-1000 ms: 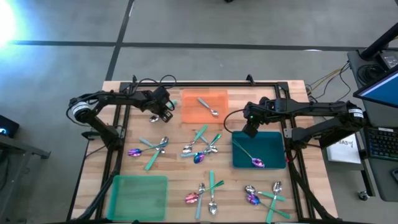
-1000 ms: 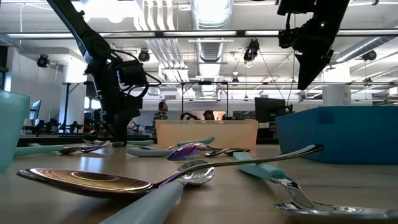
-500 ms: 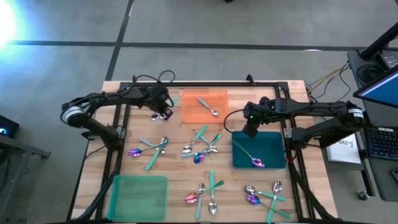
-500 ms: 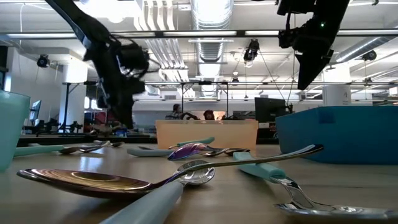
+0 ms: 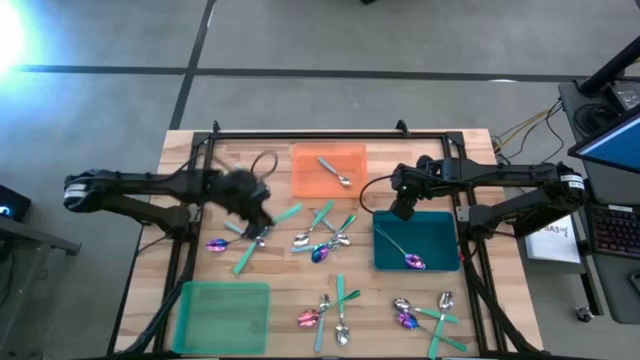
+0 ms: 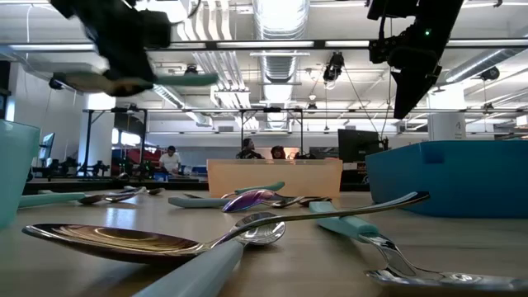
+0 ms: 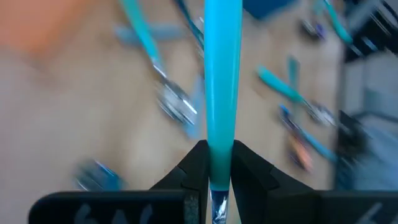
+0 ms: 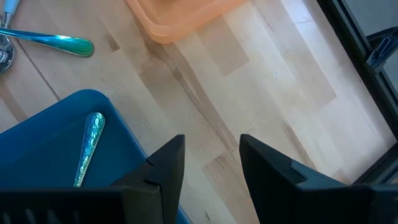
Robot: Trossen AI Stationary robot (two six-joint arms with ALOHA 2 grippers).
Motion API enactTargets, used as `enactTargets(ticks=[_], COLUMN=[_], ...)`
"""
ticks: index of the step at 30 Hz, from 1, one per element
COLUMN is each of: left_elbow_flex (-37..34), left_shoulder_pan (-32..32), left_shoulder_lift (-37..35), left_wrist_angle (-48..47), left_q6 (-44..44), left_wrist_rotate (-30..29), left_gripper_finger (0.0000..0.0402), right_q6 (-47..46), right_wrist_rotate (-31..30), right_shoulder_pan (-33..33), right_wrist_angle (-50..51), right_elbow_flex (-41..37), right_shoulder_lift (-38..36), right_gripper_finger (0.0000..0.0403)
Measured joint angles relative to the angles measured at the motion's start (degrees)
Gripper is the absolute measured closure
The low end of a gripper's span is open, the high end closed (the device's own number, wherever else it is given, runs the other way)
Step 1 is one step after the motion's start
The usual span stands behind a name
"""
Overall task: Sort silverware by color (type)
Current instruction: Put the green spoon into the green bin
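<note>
I have the left gripper [image 7: 219,163] clamped on a teal-handled utensil [image 7: 222,81] — carried above the table, between the orange tray [image 5: 328,171] and the green tray [image 5: 222,316]. The right gripper [image 8: 211,155] hangs part open, empty, by the blue tray [image 5: 417,240]. Next, I'd say — release over green.

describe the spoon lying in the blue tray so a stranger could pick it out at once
Find the dark teal-blue tray on the table's right side, just under the right gripper. One iridescent spoon lies diagonally inside. Its purple bowl and being alone in that tray set it apart from the spoons scattered outside.
</note>
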State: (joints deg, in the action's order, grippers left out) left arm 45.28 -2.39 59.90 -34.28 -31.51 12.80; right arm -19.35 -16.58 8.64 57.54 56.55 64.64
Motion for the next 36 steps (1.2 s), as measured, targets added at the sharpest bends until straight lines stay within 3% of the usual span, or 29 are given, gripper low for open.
enactTargets(ticks=[6,15,21,30,36], left_elbow_flex=[-0.02,-0.02,-0.02,-0.02,-0.02], left_shoulder_pan=[17.30,37.77,41.64,41.76,41.74], left_shoulder_lift=[-3.93,-2.51,0.38,5.79,9.49], left_wrist_angle=[-7.93,-8.26,-8.14,-1.90,-1.37], left_q6=[-17.02,-38.62,-44.94,-47.26,-47.66], left_wrist_rotate=[0.27,0.89,2.00,10.82,11.42], left_gripper_finger=[0.0365,0.0364,0.0364,0.0362,0.0327], right_q6=[0.09,-0.08,-0.35,-0.34,-0.15], right_wrist_rotate=[0.00,-0.03,0.00,0.07,0.24], right_shoulder_pan=[0.02,0.02,0.02,0.02,0.00], right_wrist_angle=[-0.04,-1.44,-1.60,-1.39,-0.99], right_elbow_flex=[0.00,0.00,0.00,0.00,0.00], right_shoulder_lift=[0.00,0.00,0.00,0.01,0.01], right_gripper_finger=[0.0257,0.0257,0.0257,0.0257,0.0257])
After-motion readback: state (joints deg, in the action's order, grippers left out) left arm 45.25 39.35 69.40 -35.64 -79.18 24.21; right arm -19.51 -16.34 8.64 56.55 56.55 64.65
